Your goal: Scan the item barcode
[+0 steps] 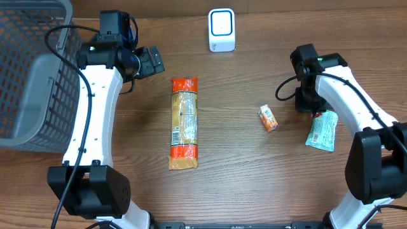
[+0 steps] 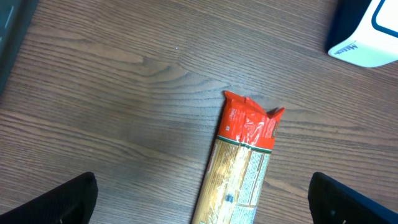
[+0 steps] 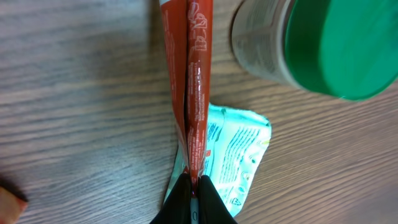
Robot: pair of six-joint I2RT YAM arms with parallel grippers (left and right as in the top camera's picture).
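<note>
Overhead, the grey basket (image 1: pixel 32 70) is running off the frame at 9 o'clock, and the right arm (image 1: pixel 346 95) is covering the 12 o'clock end of the green pouch (image 1: pixel 322 132). From the left wrist, the pasta pack (image 2: pixel 239 168) is being cut off at 6 o'clock and the white scanner (image 2: pixel 367 37) at 2 o'clock. From the right wrist, the red wrapper (image 3: pixel 189 74) is running past the edge at 12 o'clock, and the blurred green-capped container (image 3: pixel 311 43) is being cropped at 1 o'clock.

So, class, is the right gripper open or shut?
Shut: in the right wrist view the right gripper has its fingers meeting with no gap, pinching the red wrapper.
</note>
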